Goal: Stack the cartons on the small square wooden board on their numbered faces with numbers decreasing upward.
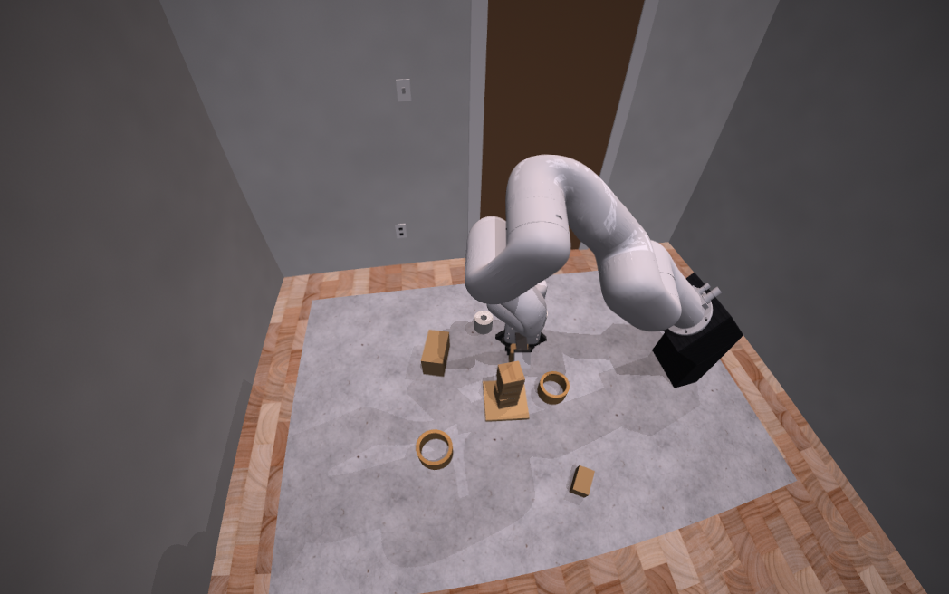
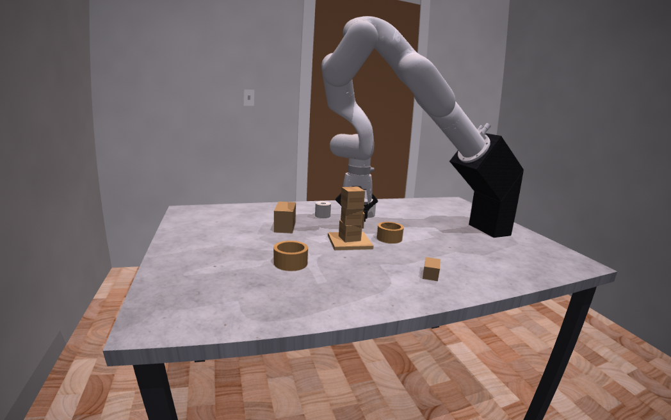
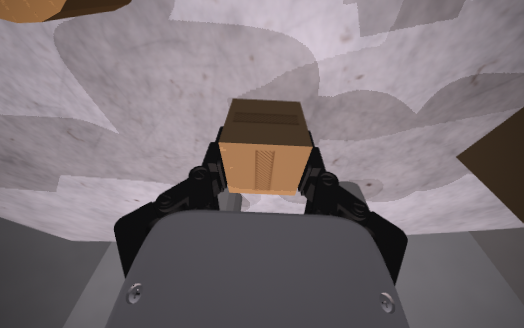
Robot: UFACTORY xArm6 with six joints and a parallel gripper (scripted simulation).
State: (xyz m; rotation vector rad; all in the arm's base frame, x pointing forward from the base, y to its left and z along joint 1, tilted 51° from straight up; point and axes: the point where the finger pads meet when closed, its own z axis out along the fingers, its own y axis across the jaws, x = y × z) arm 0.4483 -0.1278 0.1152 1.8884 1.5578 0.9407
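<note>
Between the fingers: one carton (image 3: 264, 167) sat square in the gripper (image 3: 264, 150), its taped top face towards the wrist camera.
Grip state: the black fingers were clamped flat on two opposite side walls of that carton, with no gap showing on either side.
Where it was: just behind the column (image 2: 351, 212), over the grey table (image 2: 346, 321). We could not tell whether it rested on the table or hung just above it.
How it should handle: we judged it light and fairly stiff, yet thin-walled. A hard squeeze could dent the sides, and smooth card may slip.
Where to hold: mid-height on the two parallel walls, as it was held, leaving the numbered underside and the top free.
Number: hidden from us, since the bottom face was not in view.
Column: about three cartons stood on the wooden board (image 2: 363, 244), slightly uneven at the edges as far as we could see.
Risk: we judged that a tall, narrow stack would topple at a small sideways nudge, so a straight descent matters.
Neighbours: one ring (image 2: 390, 232) lay near the board and another ring (image 2: 291, 255) further forward. A larger box (image 2: 284, 216), a grey cylinder (image 2: 323, 209) and a small cube (image 2: 431, 269) stood well apart.
</note>
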